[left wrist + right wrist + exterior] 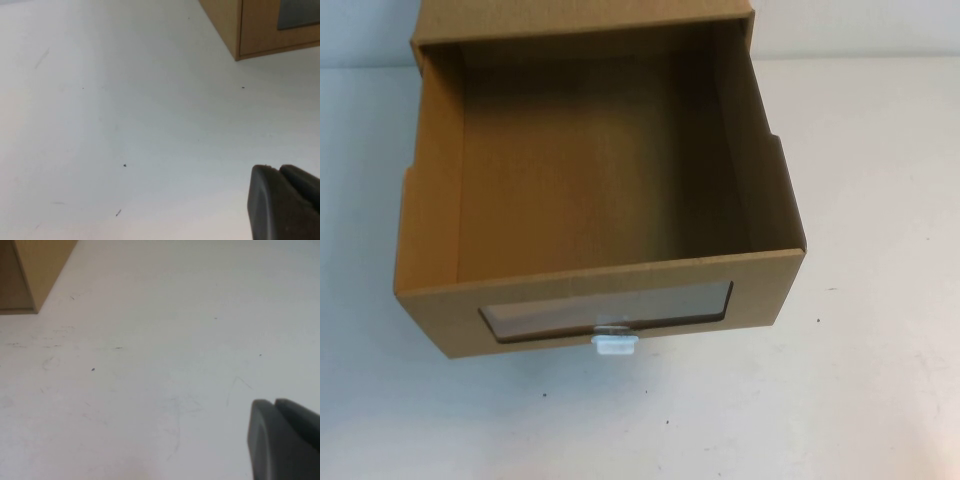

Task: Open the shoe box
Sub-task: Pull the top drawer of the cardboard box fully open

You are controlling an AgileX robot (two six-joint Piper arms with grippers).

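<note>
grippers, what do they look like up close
Only the tips show, each in its own wrist view, over the white table near the shoe box. The left gripper has two matte dark grey, blocky fingers with rounded corners; the right gripper looks identical. No cables, markings or arm links are visible; the high view shows neither arm.

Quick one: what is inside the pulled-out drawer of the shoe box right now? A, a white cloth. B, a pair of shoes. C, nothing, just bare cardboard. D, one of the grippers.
C: the high view looks into the shoe box drawer and shows only bare cardboard; the left gripper and the right gripper are over the white table, outside the box.
</note>
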